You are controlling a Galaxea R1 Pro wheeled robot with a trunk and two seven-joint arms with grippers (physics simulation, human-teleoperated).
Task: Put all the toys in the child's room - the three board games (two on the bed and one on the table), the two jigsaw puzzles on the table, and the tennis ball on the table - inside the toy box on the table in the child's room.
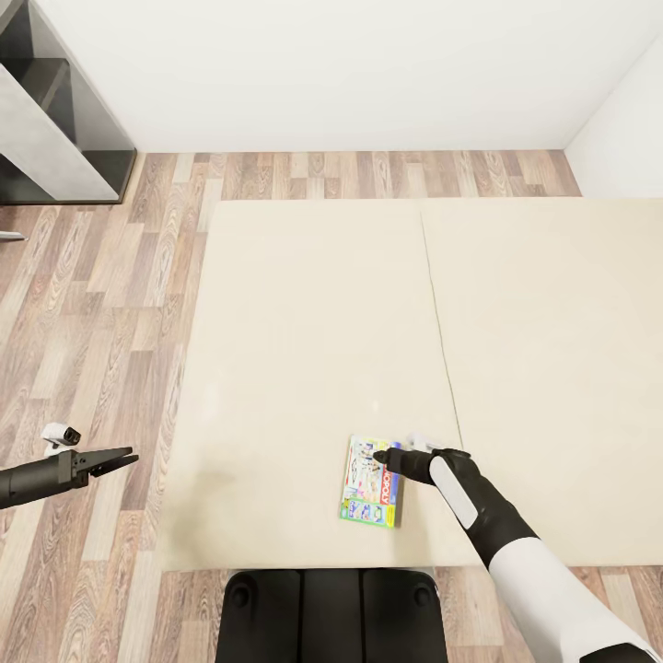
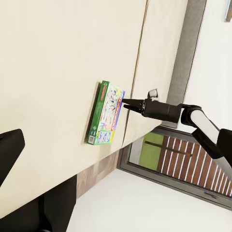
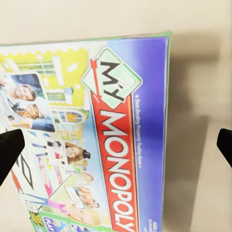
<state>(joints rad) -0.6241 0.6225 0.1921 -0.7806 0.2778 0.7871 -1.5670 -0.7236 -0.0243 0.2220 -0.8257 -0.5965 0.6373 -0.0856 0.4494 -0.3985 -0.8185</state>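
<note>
One board game (image 1: 370, 482), a flat box with a green edge and a red Monopoly logo, lies flat near the front edge of the bed (image 1: 313, 331), on the cream mattress. My right gripper (image 1: 382, 455) hovers over the box's far right corner. In the right wrist view the box cover (image 3: 111, 145) lies close beneath the right gripper (image 3: 116, 145), whose black fingertips (image 3: 9, 147) stand wide apart, open and holding nothing. The left wrist view shows the game (image 2: 105, 113) with the right gripper (image 2: 126, 104) pointing at its edge. My left gripper (image 1: 124, 457) hangs open over the floor, left of the bed.
Wood plank floor (image 1: 101, 304) runs along the bed's left and far sides. A dark grey and pale shelf unit (image 1: 55, 120) stands at the far left against the white wall. My black base (image 1: 331, 608) touches the bed's front edge. A mattress seam (image 1: 442, 322) runs front to back.
</note>
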